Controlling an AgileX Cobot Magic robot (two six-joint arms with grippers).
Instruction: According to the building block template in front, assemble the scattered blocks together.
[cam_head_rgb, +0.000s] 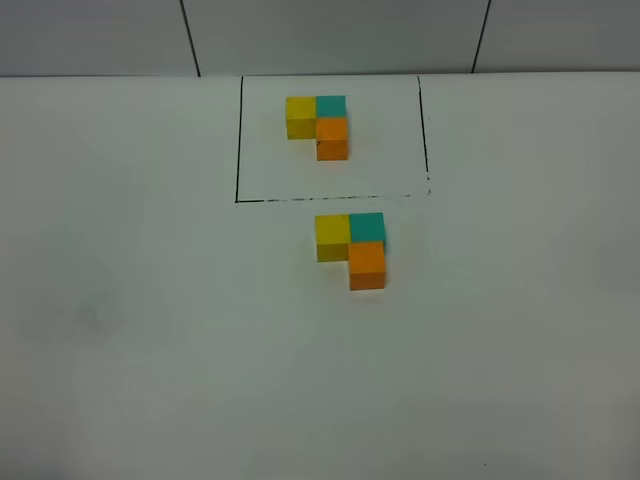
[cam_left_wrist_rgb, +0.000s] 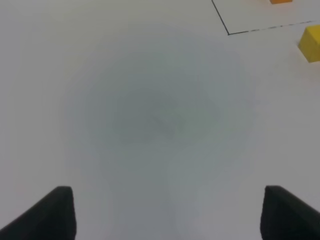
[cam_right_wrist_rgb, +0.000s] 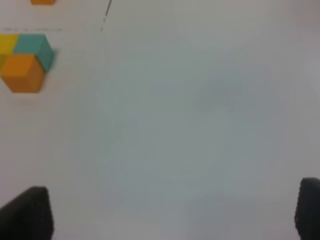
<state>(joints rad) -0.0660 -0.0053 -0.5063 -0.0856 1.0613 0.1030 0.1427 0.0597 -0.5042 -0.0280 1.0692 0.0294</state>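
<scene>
The building block template (cam_head_rgb: 318, 124) sits inside the black drawn rectangle (cam_head_rgb: 238, 140) at the back of the table: yellow, teal and orange cubes in an L. Just in front of that border, the yellow block (cam_head_rgb: 332, 236), teal block (cam_head_rgb: 367, 228) and orange block (cam_head_rgb: 367, 265) touch each other in the same L shape. Neither arm shows in the high view. My left gripper (cam_left_wrist_rgb: 167, 215) stands open over bare table, with the yellow block (cam_left_wrist_rgb: 311, 44) far off at the picture's edge. My right gripper (cam_right_wrist_rgb: 172, 212) is open too, well away from the orange block (cam_right_wrist_rgb: 21, 73) and teal block (cam_right_wrist_rgb: 37, 47).
The white table (cam_head_rgb: 150, 350) runs to a grey panelled wall (cam_head_rgb: 330, 35) behind the rectangle. Nothing else lies on the surface.
</scene>
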